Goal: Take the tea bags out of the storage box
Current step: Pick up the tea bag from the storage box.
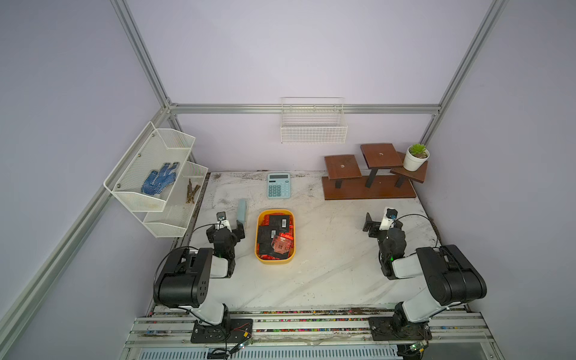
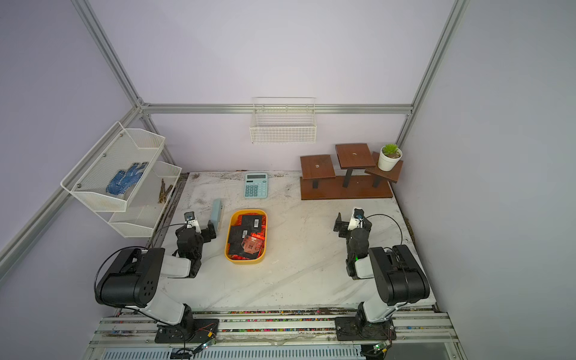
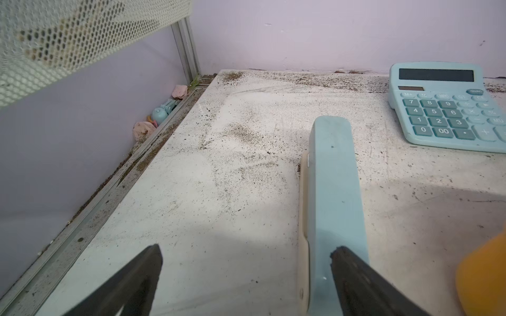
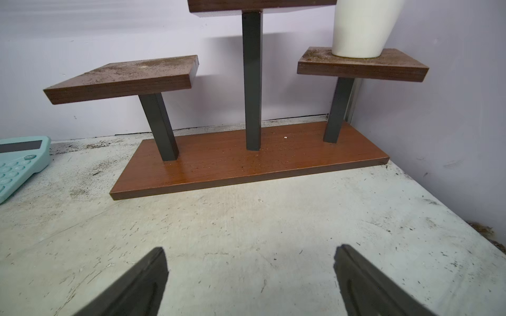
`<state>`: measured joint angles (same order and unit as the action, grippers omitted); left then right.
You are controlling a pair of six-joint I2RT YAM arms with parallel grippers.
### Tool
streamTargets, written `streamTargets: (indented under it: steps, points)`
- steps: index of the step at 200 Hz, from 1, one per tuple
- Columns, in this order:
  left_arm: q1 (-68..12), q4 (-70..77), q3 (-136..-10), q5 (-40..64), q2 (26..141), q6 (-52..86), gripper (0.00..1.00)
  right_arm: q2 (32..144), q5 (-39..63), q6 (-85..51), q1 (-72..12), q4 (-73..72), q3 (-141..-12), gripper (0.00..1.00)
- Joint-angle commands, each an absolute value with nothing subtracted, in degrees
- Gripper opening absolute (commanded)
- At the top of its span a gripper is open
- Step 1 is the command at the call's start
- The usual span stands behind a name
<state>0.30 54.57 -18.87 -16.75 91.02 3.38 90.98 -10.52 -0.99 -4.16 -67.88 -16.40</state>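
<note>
Toward the left half of the bench (image 1: 327,280), roughly midway between its back and front edges, the storage box (image 1: 274,261) is sitting with the tea bags (image 1: 276,232) heaped inside it, black squares lying across crinkled red foil. Both hands are standing released and gripping nothing. The left hand (image 3: 246,250) is hanging just beside the box's left wall, and the right hand (image 4: 250,249) is waiting well apart near the right edge, facing the wooden stand (image 4: 246,164). Trouble is likely coming from the pile itself: the shiny foil is probably going to slip out of a pinch, several sachets may be coming up together, and the flat black ones are offering little edge to catch. The light box may also be sliding or lifting with a dragged sachet. A pale blue block (image 3: 334,191) is standing on edge right against one left finger (image 3: 356,276), so a swing toward the box is risking toppling it. Neither wrist view is showing the sachets; only a blurred orange corner of the box is cutting into the left wrist view. How deep the heap is going, what is lying beneath it, and what the labels are saying cannot be made out.
</note>
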Motion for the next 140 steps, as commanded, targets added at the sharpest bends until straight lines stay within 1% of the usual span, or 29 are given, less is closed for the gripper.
streamTargets:
  steps: [1,140]
  points:
    - [0.12,55.88,-20.51,-17.27,89.52,2.7,1.0,90.35,-9.32,-1.14,-3.83,-67.55,-16.7,1.0]
    - [0.11,54.47,-21.31,-17.68,89.82,3.13,1.0,90.62,-9.27,-1.72,-3.62,-66.67,-17.23,1.0]
